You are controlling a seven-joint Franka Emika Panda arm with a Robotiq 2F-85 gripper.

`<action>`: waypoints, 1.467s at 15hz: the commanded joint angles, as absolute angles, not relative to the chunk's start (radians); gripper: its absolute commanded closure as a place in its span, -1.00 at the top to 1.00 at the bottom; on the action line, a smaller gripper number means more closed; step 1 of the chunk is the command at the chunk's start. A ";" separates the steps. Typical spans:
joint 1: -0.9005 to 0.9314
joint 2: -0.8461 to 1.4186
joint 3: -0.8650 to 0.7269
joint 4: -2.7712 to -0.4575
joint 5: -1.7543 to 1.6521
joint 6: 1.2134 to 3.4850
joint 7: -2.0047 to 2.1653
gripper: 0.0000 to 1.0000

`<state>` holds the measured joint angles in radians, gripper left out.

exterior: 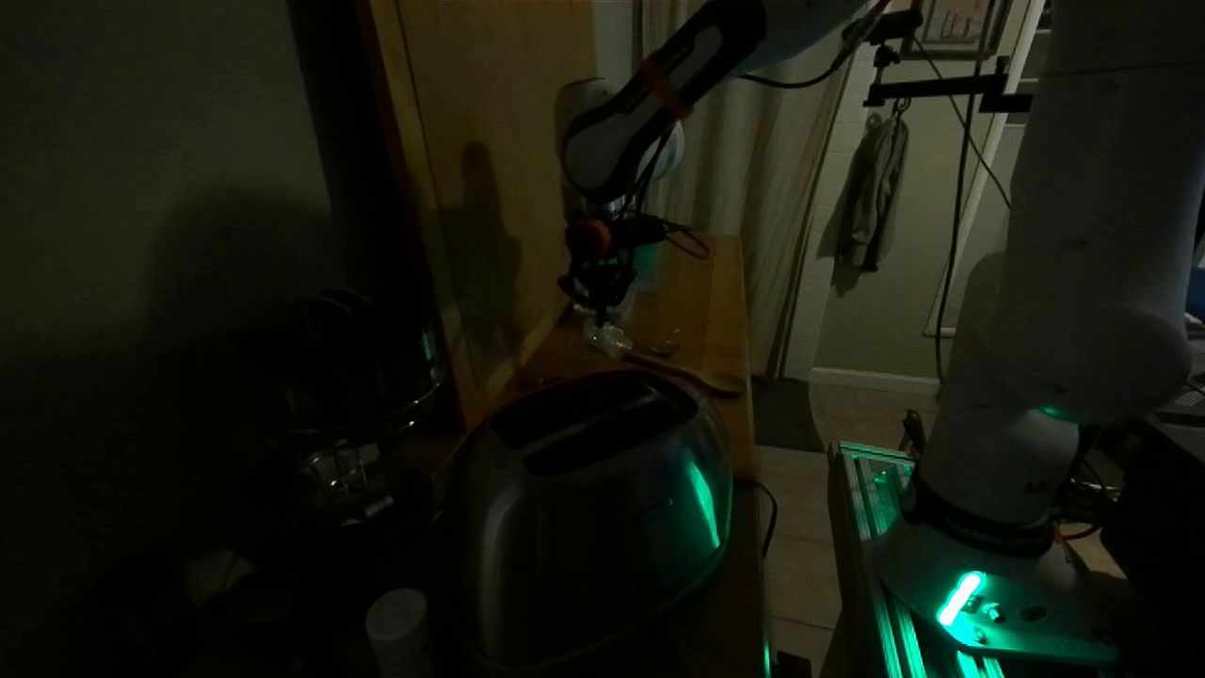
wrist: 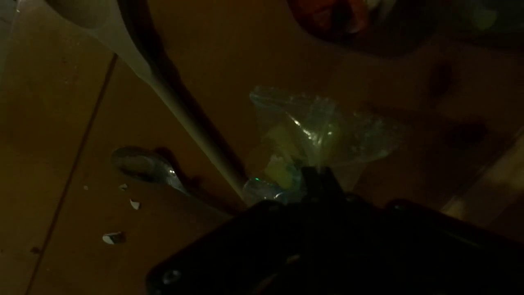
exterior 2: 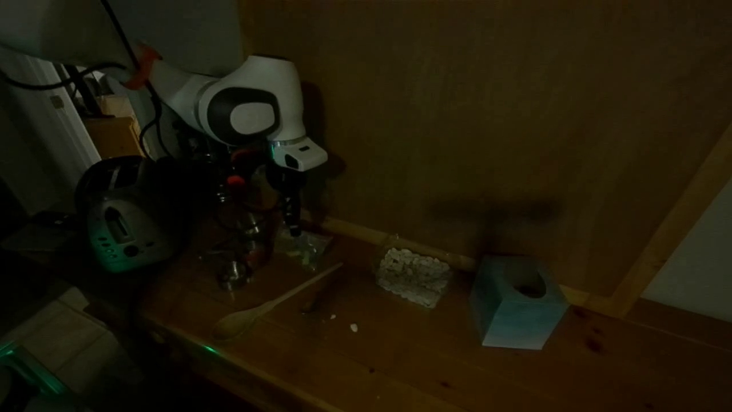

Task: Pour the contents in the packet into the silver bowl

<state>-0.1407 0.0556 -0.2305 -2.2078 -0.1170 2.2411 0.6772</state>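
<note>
My pincer (wrist: 320, 171) is closed on the clear packet (wrist: 301, 123), near the back edge of the worktop (exterior 2: 469, 372) and toward the toaster (exterior 2: 131, 234) end; whether the packet touches the surface below I cannot tell. In the wrist view its film fans out beyond my grip, one corner pointing toward the front edge and the toaster, another toward the back edge. It is crumpled, so I cannot fix its long axis. The handle of the wooden spoon (wrist: 184, 121) runs to just beside it.
</note>
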 commanded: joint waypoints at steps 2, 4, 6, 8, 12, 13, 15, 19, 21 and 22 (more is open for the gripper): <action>-0.146 -0.008 -0.206 -2.222 -0.112 2.150 0.732 -0.97; -0.147 -0.023 -0.199 -2.223 -0.118 2.116 0.754 -0.97; -0.146 -0.045 -0.191 -2.231 -0.117 2.082 0.768 -0.97; -0.146 -0.066 -0.182 -2.241 -0.119 2.053 0.781 -0.97; -0.147 -0.098 -0.163 -2.261 -0.100 1.987 0.791 -0.98; -0.148 -0.103 -0.160 -2.263 -0.091 1.974 0.789 -0.97; -0.148 -0.113 -0.155 -2.275 -0.076 1.952 0.787 -0.97; -0.148 -0.127 -0.150 -2.308 -0.013 1.922 0.779 -0.97; -0.148 -0.135 -0.148 -2.325 0.020 1.913 0.772 -0.97; -0.148 -0.137 -0.147 -2.331 0.031 1.910 0.773 -0.97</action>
<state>-0.1406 -0.0961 -0.1565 -2.2932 -0.0184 1.9281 0.7781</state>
